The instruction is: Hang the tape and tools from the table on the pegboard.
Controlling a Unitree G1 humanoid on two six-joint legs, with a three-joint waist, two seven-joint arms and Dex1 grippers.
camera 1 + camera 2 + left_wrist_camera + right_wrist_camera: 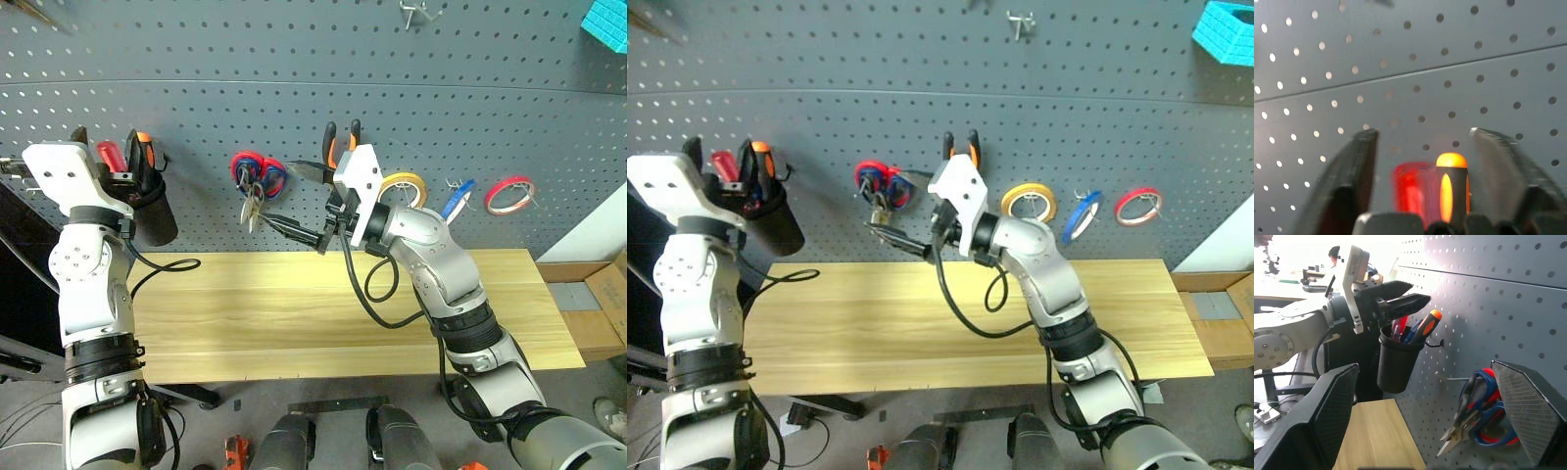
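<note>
The dark grey pegboard (294, 59) rises behind the light wood table (294, 313). At its left hangs a black cup (157, 211). In it stand the red-handled screwdriver (108, 155) and an orange-handled tool (144, 147). My left gripper (106, 147) is open just above the cup, its fingers (1364, 161) apart on either side of the red handle (1410, 188) without pressing it. My right gripper (277, 191) is open and empty beside the red-and-blue scissors (257, 174). The orange-and-black pliers (341, 137) hang behind my right wrist. The blue tape (456, 199) hangs on a hook.
A yellow tape roll (407, 184) and a red tape roll (509, 194) hang either side of the blue one. A teal basket (607, 24) sits at the top right of the board. Cardboard boxes (598, 304) lie beyond the table's right end.
</note>
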